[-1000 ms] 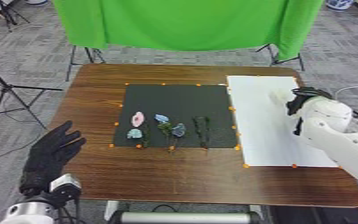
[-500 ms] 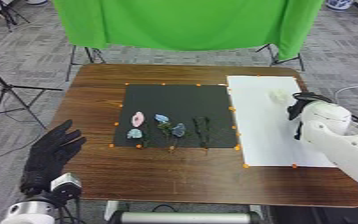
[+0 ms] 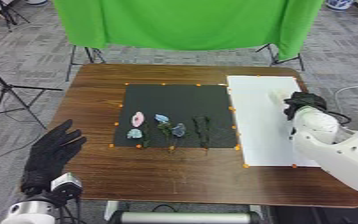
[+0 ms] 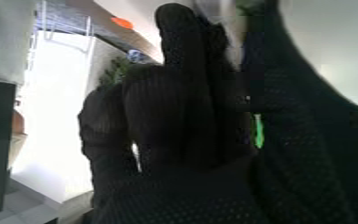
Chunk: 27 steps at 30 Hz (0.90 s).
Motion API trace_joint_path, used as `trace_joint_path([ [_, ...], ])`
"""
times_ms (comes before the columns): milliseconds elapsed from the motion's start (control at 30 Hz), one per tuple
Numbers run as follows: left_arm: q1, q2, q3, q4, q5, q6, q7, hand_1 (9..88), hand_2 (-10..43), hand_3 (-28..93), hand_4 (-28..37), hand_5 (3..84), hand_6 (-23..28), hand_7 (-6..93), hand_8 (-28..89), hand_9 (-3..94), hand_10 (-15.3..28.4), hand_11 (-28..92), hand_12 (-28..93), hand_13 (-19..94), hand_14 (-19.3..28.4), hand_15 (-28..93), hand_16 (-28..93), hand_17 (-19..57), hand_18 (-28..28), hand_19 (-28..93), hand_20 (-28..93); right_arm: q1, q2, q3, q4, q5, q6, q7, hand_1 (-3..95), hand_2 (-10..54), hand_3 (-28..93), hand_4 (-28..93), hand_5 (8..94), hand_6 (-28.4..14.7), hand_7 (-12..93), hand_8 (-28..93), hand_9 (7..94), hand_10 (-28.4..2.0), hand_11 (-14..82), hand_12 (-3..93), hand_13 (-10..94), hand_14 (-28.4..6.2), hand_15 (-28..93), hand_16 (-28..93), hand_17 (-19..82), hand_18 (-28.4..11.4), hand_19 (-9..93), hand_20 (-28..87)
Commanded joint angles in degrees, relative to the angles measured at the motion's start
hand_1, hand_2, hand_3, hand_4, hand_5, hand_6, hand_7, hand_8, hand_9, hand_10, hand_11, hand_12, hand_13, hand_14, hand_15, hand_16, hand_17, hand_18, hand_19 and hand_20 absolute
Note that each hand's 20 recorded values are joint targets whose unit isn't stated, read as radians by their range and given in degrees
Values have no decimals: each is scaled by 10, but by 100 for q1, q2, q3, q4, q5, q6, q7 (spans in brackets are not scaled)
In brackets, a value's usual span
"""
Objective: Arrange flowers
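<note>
Over the upper right part of the white sheet (image 3: 269,142) is my right hand (image 3: 305,101), beside a pale flower (image 3: 278,95) that is faint against the sheet. In the right wrist view my right hand (image 4: 189,120) has its fingers curled and thumb close against them, with green leaves (image 4: 116,71) at the fingers. On the dark mat (image 3: 175,95) lie a pink flower (image 3: 137,119), a light blue one (image 3: 135,133), another blue one (image 3: 161,118), a darker blue one (image 3: 178,130) and green stems (image 3: 201,131). My left hand (image 3: 49,152) is open over the table's left edge.
The brown wooden table (image 3: 171,177) carries the mat and sheet, with orange markers along their edges. A green cloth (image 3: 189,25) hangs behind the far edge. A black stand (image 3: 8,87) is on the floor at the left.
My right hand has turned and its forearm has swung a little inward, to the left. My left hand and the flowers on the mat stay where they were.
</note>
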<state>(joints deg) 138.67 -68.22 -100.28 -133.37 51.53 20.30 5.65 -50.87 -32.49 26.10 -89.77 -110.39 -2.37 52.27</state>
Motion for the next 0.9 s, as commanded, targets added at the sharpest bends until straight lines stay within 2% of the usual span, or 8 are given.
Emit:
trace_joint_path([
  [33,56,-34,25,24,-25,-21,1,257,95,806,-206,367,105,151,-106,351,208,314,84,258,266,512,-110,-78,230,639,-87,39,119,-334,74,-211,197,-18,487,-60,771,-283,774,47,217,-55,842,-74,168,210,725,-67,816,119,314,-220,932,427],
  [167,69,-52,5,17,-21,-15,10,258,95,805,-206,367,105,151,-106,351,209,313,84,258,266,512,-110,-78,230,639,-87,242,196,-599,19,-287,589,12,491,-61,774,-283,792,47,207,-45,866,-67,170,229,736,-66,814,124,325,-220,932,433],
  [267,188,-19,-41,-35,-47,75,65,258,95,806,-206,367,105,151,-106,351,209,313,84,258,266,511,-110,-78,230,639,-87,439,53,-722,52,-391,774,5,492,-64,778,-283,797,46,203,-42,875,-66,175,235,741,-65,815,127,329,-220,932,437],
  [300,170,-14,-29,-18,-56,72,73,258,95,806,-206,367,105,151,-106,351,209,313,84,258,266,511,-110,-78,230,639,-87,608,43,-904,39,-372,918,48,493,-65,780,-283,799,45,203,-41,878,-66,176,236,742,-65,815,128,330,-220,932,438],
  [467,132,-14,-7,-14,-38,33,8,259,96,804,-207,367,105,151,-106,351,209,313,84,258,266,511,-110,-77,230,639,-86,940,-126,-1065,-131,-638,1232,-57,497,-71,786,-283,809,42,199,-37,889,-69,181,241,749,-64,815,131,337,-221,932,445],
  [733,215,-10,-63,-60,-24,70,-26,258,97,804,-205,367,105,152,-106,350,208,312,84,258,266,511,-110,-78,231,639,-86,701,-402,-417,-731,-979,1194,-625,499,-78,796,-283,818,38,189,-31,894,-74,178,246,750,-67,813,137,341,-224,932,451],
  [833,196,-23,-86,-53,-1,22,-76,258,98,804,-205,368,105,152,-106,350,209,312,84,258,266,511,-110,-78,231,639,-86,536,-562,-206,-944,-1075,1120,-891,498,-80,799,-283,819,37,186,-28,895,-76,177,245,749,-69,812,138,340,-226,932,453],
  [900,176,-10,-77,-48,6,28,-92,258,98,803,-205,368,105,152,-107,352,208,312,84,258,266,512,-110,-78,231,639,-87,129,-810,331,-1128,-914,856,-1099,497,-81,801,-283,820,37,184,-27,895,-76,177,245,748,-70,811,139,339,-226,932,454],
])
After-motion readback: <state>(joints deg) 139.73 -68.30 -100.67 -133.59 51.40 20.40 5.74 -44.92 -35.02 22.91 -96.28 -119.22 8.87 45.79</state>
